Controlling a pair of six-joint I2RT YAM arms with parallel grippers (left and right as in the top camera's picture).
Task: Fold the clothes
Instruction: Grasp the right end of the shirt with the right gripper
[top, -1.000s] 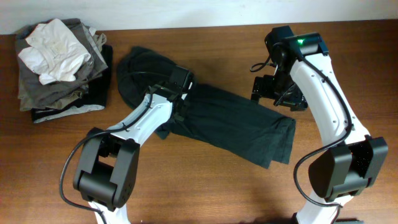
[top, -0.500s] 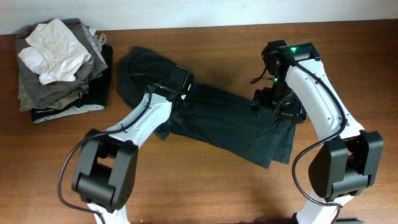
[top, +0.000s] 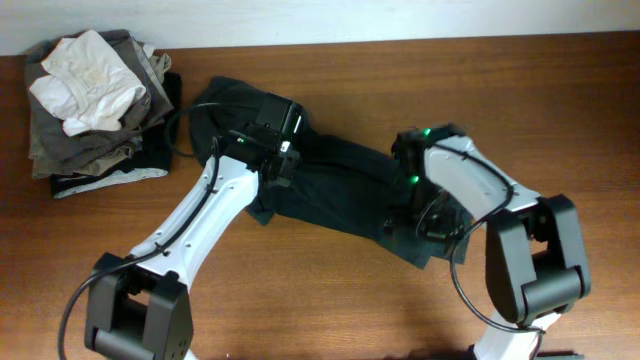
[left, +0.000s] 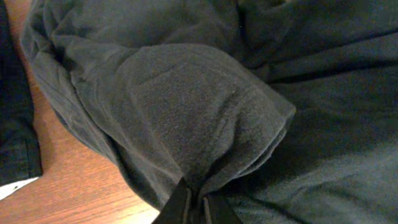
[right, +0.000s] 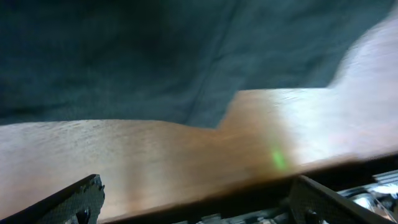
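Swung down from the table's (top: 330, 300) 2 o'clock edge, the right gripper (right: 199, 202) now hangs low over the garment's (top: 340, 185) 4 o'clock end, jaws spread wide above glossy brown wood and a blurred, stepped hem. The left arm has stretched longer, and the left gripper (left: 193, 200) is closed tight on a rounded fold of the garment near centre, toward 11 o'clock. The garment is dark, soft and finely napped like fleece, lying in a creased diagonal band from 11 to 4 o'clock, only narrowly apart from the rumpled pile (top: 90, 110) at 10 o'clock.
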